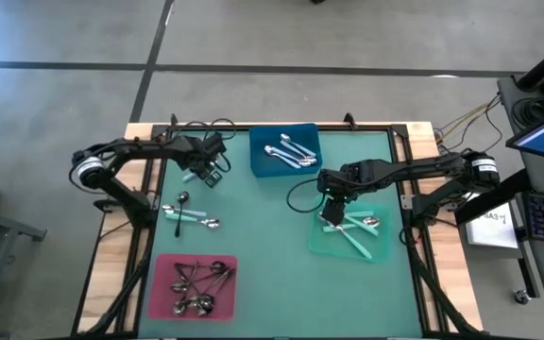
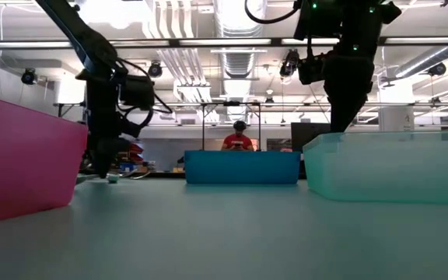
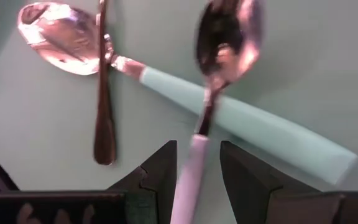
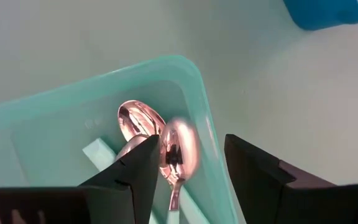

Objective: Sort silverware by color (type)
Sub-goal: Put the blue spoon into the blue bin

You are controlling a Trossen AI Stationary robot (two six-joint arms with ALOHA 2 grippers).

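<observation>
My left gripper [image 1: 208, 171] is at the table's far left, part open around a teal-handled spoon [image 3: 225, 37] whose shiny bowl points away from the fingers. Below it on the mat lie another teal-handled spoon [image 3: 241, 118] and a dark-handled spoon [image 3: 103, 93], also seen as the teal spoon [image 1: 196, 220] and the dark spoon [image 1: 182, 199]. My right gripper [image 4: 188, 168] hangs open over the far-left corner of the green tray [image 1: 321, 243]. A blurred teal-handled spoon [image 4: 178, 152] shows between its fingers, above other teal spoons [image 4: 138, 121] in the tray. My left gripper has the teal spoon's handle [image 3: 191, 168] between its two open fingers, which lie along the handle. The spoon sticks out beyond the fingertips, bowl farthest away, above the two spoons on the mat. My right gripper: I cannot tell whether its fingers touch the blurred spoon.
The blue tray [image 1: 258, 161] at the far middle holds silver spoons [image 1: 289, 151]. The pink tray [image 1: 163, 297] at the near left holds dark-handled spoons [image 1: 196, 283]. The green mat [image 1: 272, 255] lies bare between the trays. A person in red [image 2: 239, 142] stands far behind the table.
</observation>
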